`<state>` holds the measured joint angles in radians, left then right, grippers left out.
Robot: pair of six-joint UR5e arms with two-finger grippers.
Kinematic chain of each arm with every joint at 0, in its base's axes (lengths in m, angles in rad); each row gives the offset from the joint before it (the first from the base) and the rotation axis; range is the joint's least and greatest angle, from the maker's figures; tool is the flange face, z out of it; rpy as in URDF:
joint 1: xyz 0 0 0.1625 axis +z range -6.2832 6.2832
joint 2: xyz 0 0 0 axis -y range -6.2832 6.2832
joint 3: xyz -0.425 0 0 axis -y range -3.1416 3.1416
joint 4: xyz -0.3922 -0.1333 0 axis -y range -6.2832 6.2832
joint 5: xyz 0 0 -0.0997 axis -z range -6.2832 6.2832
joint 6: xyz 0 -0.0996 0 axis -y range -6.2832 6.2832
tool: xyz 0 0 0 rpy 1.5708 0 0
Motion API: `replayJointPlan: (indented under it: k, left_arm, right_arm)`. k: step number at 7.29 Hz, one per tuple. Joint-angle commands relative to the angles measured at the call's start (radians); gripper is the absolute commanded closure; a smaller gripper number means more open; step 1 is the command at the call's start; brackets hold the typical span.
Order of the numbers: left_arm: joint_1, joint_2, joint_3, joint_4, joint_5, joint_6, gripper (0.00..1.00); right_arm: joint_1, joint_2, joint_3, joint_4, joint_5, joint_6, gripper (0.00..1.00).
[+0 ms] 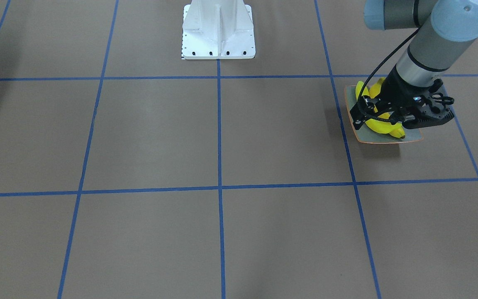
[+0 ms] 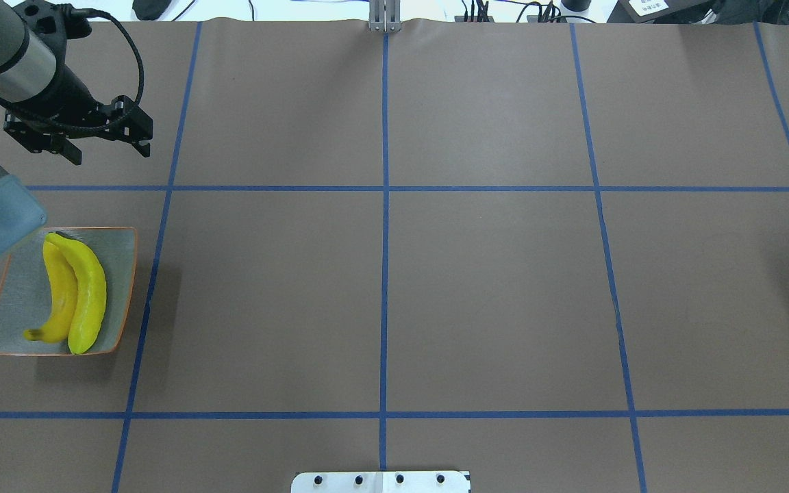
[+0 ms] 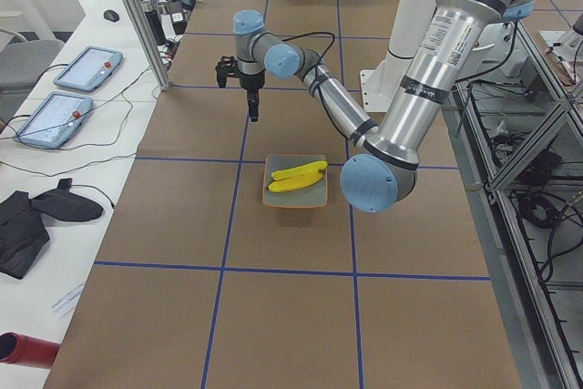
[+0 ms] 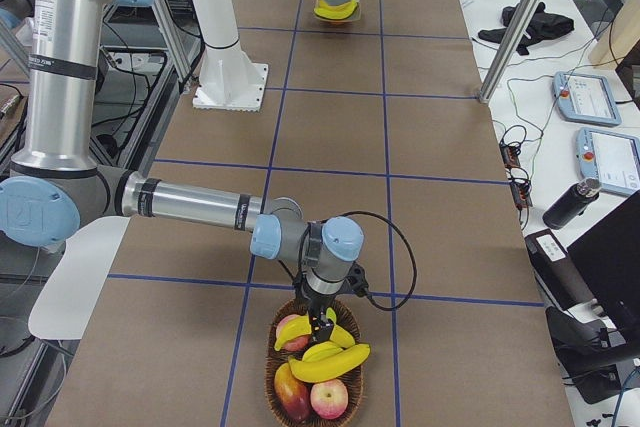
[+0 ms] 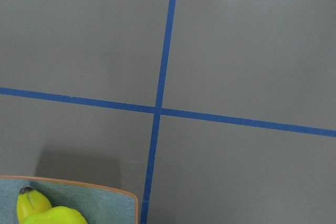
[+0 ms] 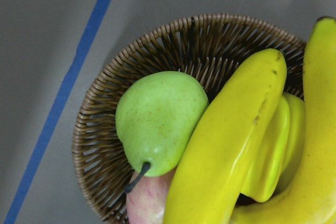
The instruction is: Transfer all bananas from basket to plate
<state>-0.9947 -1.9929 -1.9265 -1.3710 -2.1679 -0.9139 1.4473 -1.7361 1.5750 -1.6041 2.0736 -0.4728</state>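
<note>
Lying curved on the glossy square plate (image 2: 19, 296), two smooth bananas (image 2: 86, 294); left jaws wide; right jaws, cannot tell

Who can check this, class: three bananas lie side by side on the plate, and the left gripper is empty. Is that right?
Not quite. The overhead view shows two bananas, not three, side by side on the plate. The left gripper is empty, as stated.

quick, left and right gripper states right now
Left gripper: open, holding nothing.
Right gripper: low over the basket; open or closed cannot be told.
</note>
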Motion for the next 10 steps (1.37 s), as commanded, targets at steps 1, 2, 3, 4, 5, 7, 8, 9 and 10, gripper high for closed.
replayJointPlan:
  k: [1, 2, 3, 4, 5, 7, 8, 9, 10]
  left_arm:
    - [0.002, -0.006, -0.002, 0.001, -0.001, -0.005, 0.00]
    - [0.004, -0.006, 0.000, 0.000, -0.001, -0.006, 0.00]
    - [0.004, -0.006, 0.001, 0.000, -0.001, -0.005, 0.00]
    - [0.004, -0.006, 0.001, 0.000, -0.001, -0.005, 0.00]
    - [0.004, -0.006, 0.003, -0.002, -0.001, -0.003, 0.00]
    - [0.004, -0.006, 0.004, -0.002, -0.001, -0.002, 0.00]
    - [0.004, -0.006, 0.007, -0.002, -0.001, 0.000, 0.00]
    - [0.004, -0.006, 0.009, -0.002, -0.001, 0.003, 0.00]
    - [0.005, -0.006, 0.011, -0.002, -0.001, 0.003, 0.00]
  right_arm:
    - [-0.001, 0.019, -0.035, 0.013, -0.017, 0.002, 0.01]
    - [-0.002, 0.024, -0.039, 0.013, -0.017, 0.002, 0.01]
    - [-0.002, 0.030, -0.041, 0.013, -0.017, 0.003, 0.01]
    - [-0.005, 0.032, -0.044, 0.012, -0.014, 0.003, 0.02]
    - [-0.008, 0.033, -0.044, 0.018, -0.007, 0.005, 0.04]
    - [-0.008, 0.032, -0.055, 0.023, 0.008, 0.006, 0.04]
    - [-0.008, 0.032, -0.062, 0.023, 0.032, 0.005, 0.04]
    - [-0.008, 0.032, -0.066, 0.023, 0.048, 0.006, 0.03]
    - [-0.008, 0.030, -0.066, 0.023, 0.055, 0.006, 0.05]
